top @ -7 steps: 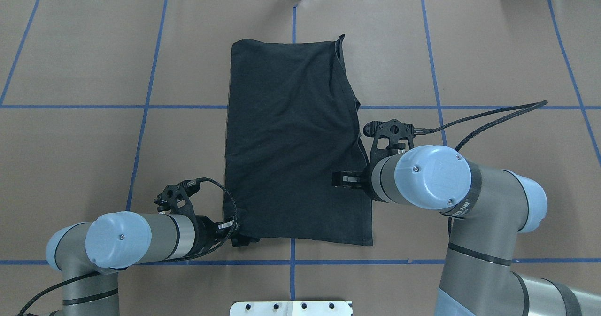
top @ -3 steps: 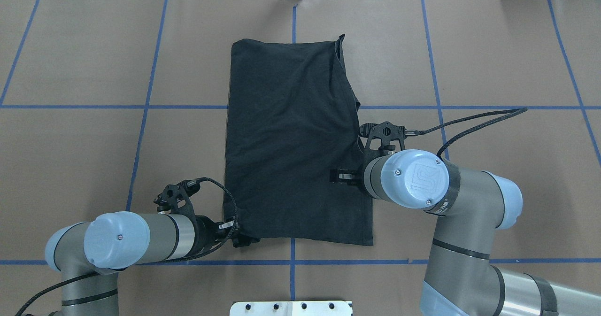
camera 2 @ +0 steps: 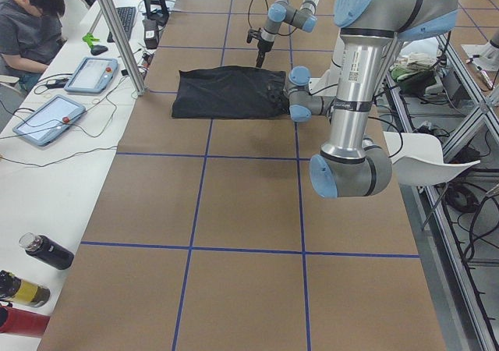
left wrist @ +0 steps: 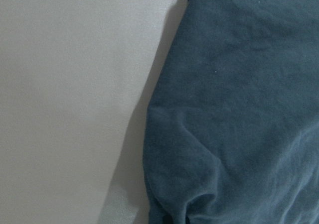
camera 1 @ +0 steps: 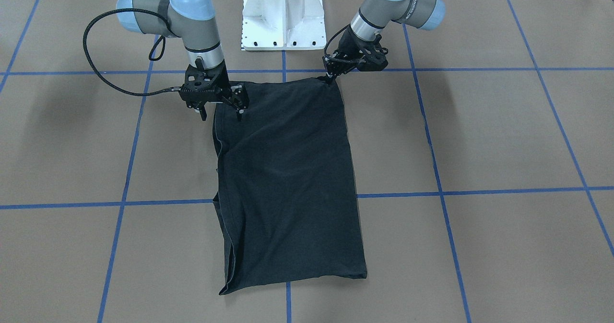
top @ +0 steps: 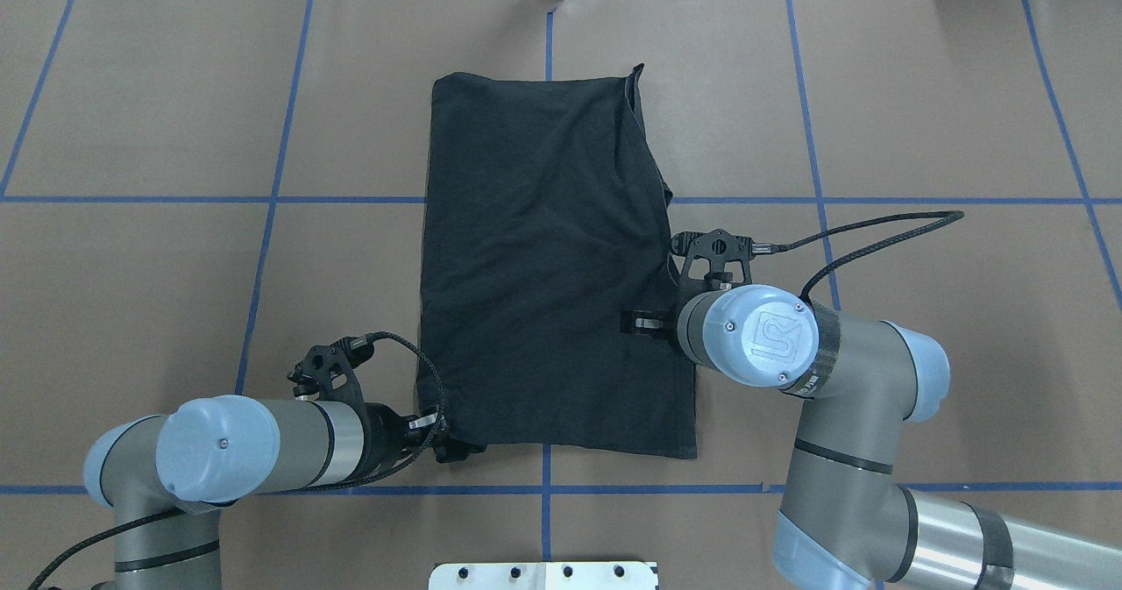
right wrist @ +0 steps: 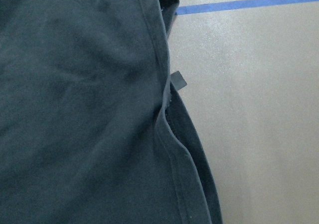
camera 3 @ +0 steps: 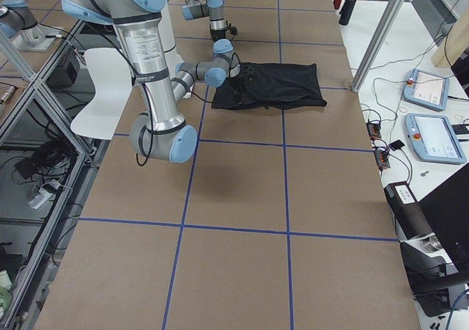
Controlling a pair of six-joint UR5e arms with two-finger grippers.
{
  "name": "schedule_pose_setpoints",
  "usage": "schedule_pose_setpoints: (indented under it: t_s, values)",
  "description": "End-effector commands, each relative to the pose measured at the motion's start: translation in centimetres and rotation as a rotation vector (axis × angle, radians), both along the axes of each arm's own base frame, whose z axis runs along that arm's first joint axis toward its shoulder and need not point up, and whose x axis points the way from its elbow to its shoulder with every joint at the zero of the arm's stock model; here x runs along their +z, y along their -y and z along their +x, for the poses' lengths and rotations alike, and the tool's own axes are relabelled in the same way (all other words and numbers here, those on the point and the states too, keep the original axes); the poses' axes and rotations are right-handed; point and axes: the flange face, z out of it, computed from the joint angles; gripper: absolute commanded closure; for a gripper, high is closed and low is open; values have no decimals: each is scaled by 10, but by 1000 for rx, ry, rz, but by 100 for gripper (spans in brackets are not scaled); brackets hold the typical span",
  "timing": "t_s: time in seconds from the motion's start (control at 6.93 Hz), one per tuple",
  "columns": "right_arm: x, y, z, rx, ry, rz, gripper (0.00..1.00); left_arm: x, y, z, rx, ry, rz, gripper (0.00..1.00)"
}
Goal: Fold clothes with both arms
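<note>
Overhead exterior view: nearest the robot, the left gripper (top: 454,450) is clenched on the near left corner of the black shirt (top: 543,248). A little farther, the right gripper (camera 1: 222,113) hangs with fingers spread over the shirt's right edge. The shirt lies folded lengthwise on the table (top: 920,117).

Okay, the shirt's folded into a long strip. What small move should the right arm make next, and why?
Probably lower the right gripper onto the shirt edge beneath it and close. Its jaws stand open above that side, while the left gripper appears to pinch the other near corner, so a matching hold seems needed before both arms can lift and fold.
</note>
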Motion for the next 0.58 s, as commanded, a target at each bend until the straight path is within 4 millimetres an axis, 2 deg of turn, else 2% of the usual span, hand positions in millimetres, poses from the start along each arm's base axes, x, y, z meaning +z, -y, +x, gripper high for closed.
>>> schedule_pose_setpoints:
  t_s: [0.0, 0.43]
  values:
    - [6, 1, -6, 13, -19, 7, 8, 0, -1, 0, 3, 0, 1, 100]
    - [13, 0, -20, 30, -46, 23, 13, 0, 0, -1, 1, 0, 1, 100]
